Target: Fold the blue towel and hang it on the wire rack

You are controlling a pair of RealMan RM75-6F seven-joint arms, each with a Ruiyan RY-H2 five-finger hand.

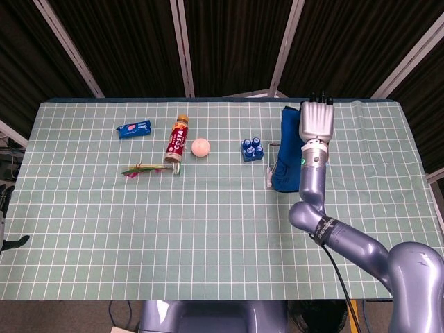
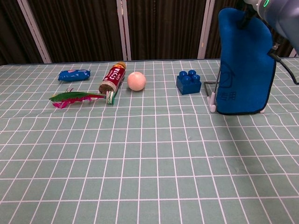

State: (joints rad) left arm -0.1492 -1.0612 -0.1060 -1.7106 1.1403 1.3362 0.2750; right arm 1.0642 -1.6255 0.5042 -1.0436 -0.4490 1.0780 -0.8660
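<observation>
Towel point(image 2: 245, 65), blue, hangs folded from the right hand by the wire rack point(image 2: 211, 91) at the right rear of the worktop point(image 2: 149, 158). In the chest view its lower edge reaches almost to the rack's white feet.

Items on the worktop, left to right:
- Blue packet point(image 1: 134, 130), lying flat near the rear left.
- Feathered toy point(image 1: 142, 168), green and pink, just in front of the packet and touching or nearly touching the bottle's lower end.
- Red bottle point(image 1: 177, 139), on its side, cap pointing to the rear.
- Pale pink ball point(image 1: 200, 147), just beside the bottle, apart from it.
- Blue building block point(image 1: 252, 149), near the rack's left side, not touching it.
- Wire rack with the towel held up at it.

Right robot hand point(image 1: 316, 121) is above the towel's top, over its right part in the head view, back of the hand facing the camera, fingers pointing to the rear. The fingers hold the cloth. Chest view shows only the wrist at the top edge.

Left robot hand is outside the chest view; its dark fingertips show at the left edge of the head view.
</observation>
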